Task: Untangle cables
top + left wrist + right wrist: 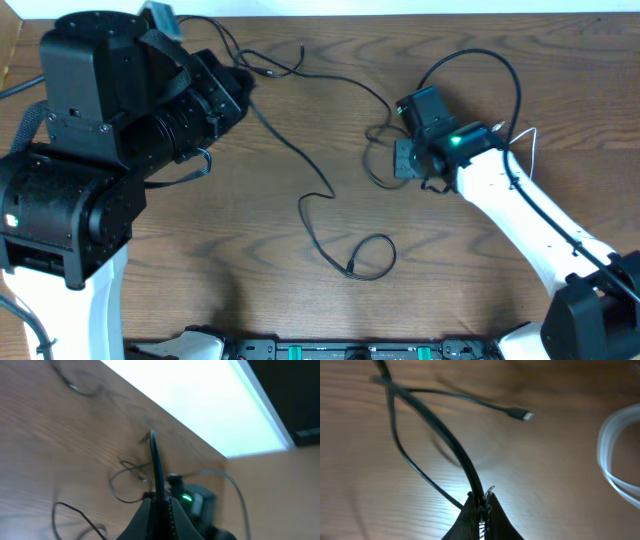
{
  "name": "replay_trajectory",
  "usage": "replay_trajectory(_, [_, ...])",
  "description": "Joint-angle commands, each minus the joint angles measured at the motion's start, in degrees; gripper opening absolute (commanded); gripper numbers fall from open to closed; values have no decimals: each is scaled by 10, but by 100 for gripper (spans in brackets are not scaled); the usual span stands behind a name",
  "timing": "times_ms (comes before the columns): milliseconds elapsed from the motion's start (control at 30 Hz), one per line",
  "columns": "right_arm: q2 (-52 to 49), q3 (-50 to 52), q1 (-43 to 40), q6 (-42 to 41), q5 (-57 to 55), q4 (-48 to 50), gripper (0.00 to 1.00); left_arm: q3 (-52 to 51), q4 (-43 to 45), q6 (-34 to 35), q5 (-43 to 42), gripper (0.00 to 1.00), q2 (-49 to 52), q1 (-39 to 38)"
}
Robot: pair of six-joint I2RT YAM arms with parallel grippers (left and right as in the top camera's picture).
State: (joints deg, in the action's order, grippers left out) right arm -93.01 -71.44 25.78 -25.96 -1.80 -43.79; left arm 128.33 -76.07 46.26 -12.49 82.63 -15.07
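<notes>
A long black cable runs from my left gripper down the table's middle to a loop and plug end. A second black cable crosses the top of the table toward my right gripper. My left gripper is shut on a black cable. My right gripper is shut on a black cable, whose plug end lies free on the wood. The white cable curves at the right edge and shows thin behind the right arm in the overhead view.
The wooden table spreads under both arms. The bulky left arm covers the left side. The white right arm crosses the right side, with its own thick black cable arching above it.
</notes>
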Motion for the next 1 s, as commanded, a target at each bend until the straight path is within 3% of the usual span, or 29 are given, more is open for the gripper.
replay_trajectory(0, [72, -3, -3, 124, 256, 51, 1, 4, -19, -10, 118, 7, 4, 3])
replay_trajectory(167, [203, -5, -3, 160, 351, 88, 1, 2, -30, -10, 168, 7, 10, 3])
replay_trajectory(300, [300, -5, -11, 134, 285, 105, 1, 2, -45, -10, 183, 8, 16, 3])
replay_trajectory(400, [371, -5, -18, 40, 103, 103, 1, 2, -51, -10, 183, 8, 19, 3])
replay_trajectory(467, [414, -5, -19, -58, -86, 80, 2, 2, -53, -10, 183, 7, 19, 3])
replay_trajectory(533, [441, -5, -19, -158, -207, 43, 2, 2, -56, -10, 183, 8, 19, 3])
replay_trajectory(600, [458, -5, -19, -224, -259, 13, 2, 2, -62, -10, 183, 7, 19, 3])
replay_trajectory(733, [464, -5, -19, -203, -318, -21, 1, 2, -69, -10, 192, 7, 19, 3])
replay_trajectory(900, [444, -5, -19, -211, -499, -134, 1, 2, -92, -9, 285, 7, 19, 3])
replay_trajectory(967, [431, -5, -27, -223, -523, -165, 3, 2, -100, -9, 308, 7, 19, 3])
